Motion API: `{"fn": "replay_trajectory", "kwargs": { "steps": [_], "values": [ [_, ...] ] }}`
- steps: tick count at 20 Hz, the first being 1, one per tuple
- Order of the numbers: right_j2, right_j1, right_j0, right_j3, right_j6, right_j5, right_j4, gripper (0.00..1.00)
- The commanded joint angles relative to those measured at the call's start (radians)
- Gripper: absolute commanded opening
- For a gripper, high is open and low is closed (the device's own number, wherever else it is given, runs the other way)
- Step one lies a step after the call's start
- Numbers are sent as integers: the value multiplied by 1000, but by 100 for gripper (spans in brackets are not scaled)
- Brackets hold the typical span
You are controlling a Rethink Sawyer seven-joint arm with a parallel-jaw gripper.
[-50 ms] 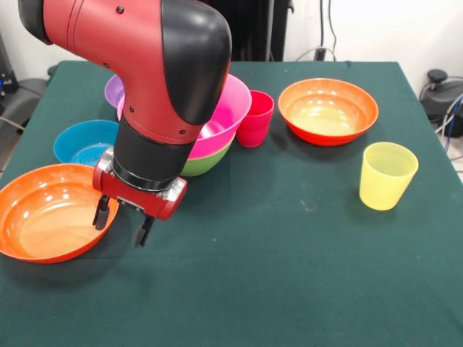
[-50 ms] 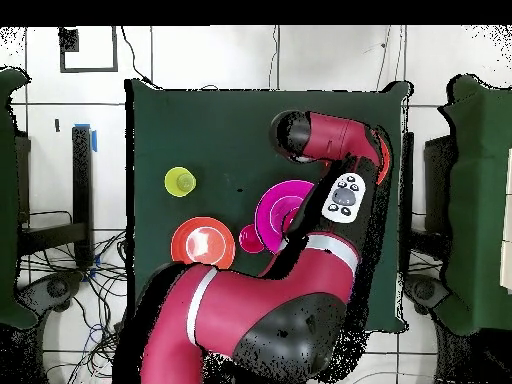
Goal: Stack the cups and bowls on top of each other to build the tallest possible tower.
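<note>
The end effector [image 1: 122, 223] is held wide open at the near-left orange bowl's [image 1: 43, 213] rim; no writing is legible.

The tower [image 1: 217, 134] stands at the table's [image 1: 289, 275] middle rear in the front view, one cup [image 1: 255, 118] touching its right side and a wide bowl [image 1: 328, 110] further right. The other cup [image 1: 387, 175] stands apart, nearer on the right. Left of the tower sits a small bowl [image 1: 83, 142], with another wide bowl [image 1: 47, 211] in front; the gripper [image 1: 121, 223] hangs at that bowl's right rim.
</note>
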Motion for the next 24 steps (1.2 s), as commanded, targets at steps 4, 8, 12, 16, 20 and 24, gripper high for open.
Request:
{"fn": "replay_trajectory", "kwargs": {
  "steps": [4, 8, 12, 16, 20, 24],
  "values": [
    [125, -19, -24, 98, -95, -3, -92, 100],
    [130, -18, -29, 113, -96, -21, -96, 100],
    [131, -6, -31, 98, -98, -13, -102, 100],
    [142, 3, -40, 101, -92, -27, -110, 100],
    [173, 4, -56, 124, -99, -56, -116, 100],
    [190, 13, -64, 135, -91, -82, -126, 100]
  ]
}}
